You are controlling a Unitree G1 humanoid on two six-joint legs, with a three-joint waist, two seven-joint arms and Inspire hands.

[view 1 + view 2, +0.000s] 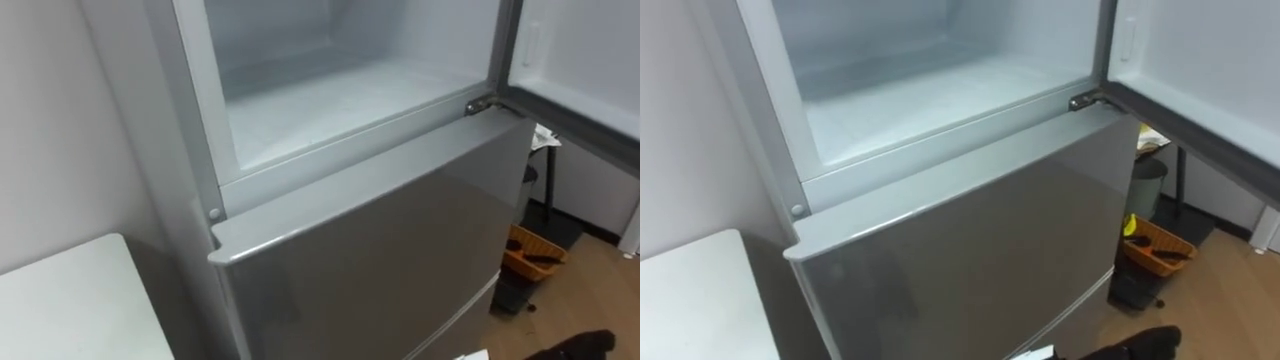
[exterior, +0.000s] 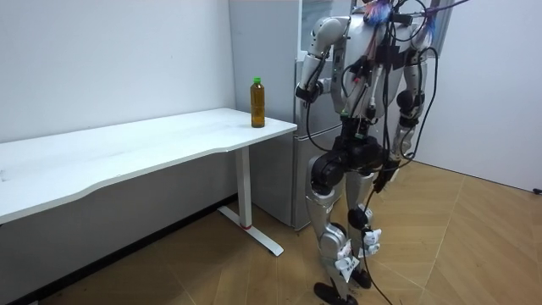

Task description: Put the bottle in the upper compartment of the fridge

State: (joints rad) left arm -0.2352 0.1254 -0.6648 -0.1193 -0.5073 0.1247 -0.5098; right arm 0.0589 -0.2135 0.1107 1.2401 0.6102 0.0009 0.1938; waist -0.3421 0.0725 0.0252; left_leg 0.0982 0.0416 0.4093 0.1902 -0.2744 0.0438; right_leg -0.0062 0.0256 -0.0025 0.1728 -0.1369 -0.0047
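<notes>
An amber bottle with a green cap point(image 2: 257, 102) stands upright near the corner of the white table point(image 2: 152, 144), to my left. I stand facing the grey fridge point(image 2: 264, 42). Its upper compartment point(image 1: 330, 100) is open right in front of me, white inside, with nothing on its floor. Its door point(image 1: 590, 60) is swung out to my right. Below the compartment, the lower door point(image 1: 380, 250) is closed. My left hand point(image 2: 303, 92) hangs by the fridge's side and my right hand point(image 2: 406, 103) at my other side, both well apart from the bottle.
The table's corner point(image 1: 70, 300) shows at my lower left, close to the fridge. On the wooden floor to the right, behind the open door, lie an orange tray-like thing point(image 1: 530, 255) and a grey bin point(image 1: 1145, 185).
</notes>
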